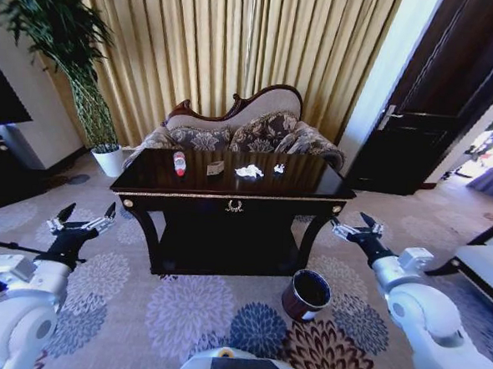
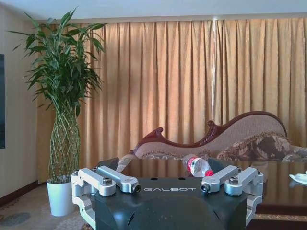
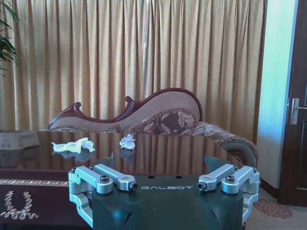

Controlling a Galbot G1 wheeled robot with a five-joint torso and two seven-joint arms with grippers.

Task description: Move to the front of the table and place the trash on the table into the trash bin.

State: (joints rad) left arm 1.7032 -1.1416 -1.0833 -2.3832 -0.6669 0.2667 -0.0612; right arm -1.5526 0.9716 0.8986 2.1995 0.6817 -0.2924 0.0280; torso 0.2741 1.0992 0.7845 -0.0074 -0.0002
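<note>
Both our grippers are held level, above table-top height, before the table (image 1: 229,202), fingers spread and holding nothing: left gripper (image 1: 83,220) off its left corner, right gripper (image 1: 354,227) off its right; one trash bin (image 1: 307,295) stands on the carpet by the right leg, its dark inside unreadable; we count four items on top: one bottle (image 1: 180,163), one tan box (image 1: 216,168), two white paper wads (image 1: 249,172).

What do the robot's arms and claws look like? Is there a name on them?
Both arms are chunky, rounded white shells. The left gripper and the right gripper match: a dark glossy body with GALBOT printed in pale letters, and silver metal fingers joined by round bolts. In the head view the fingers look black and silver.
</note>
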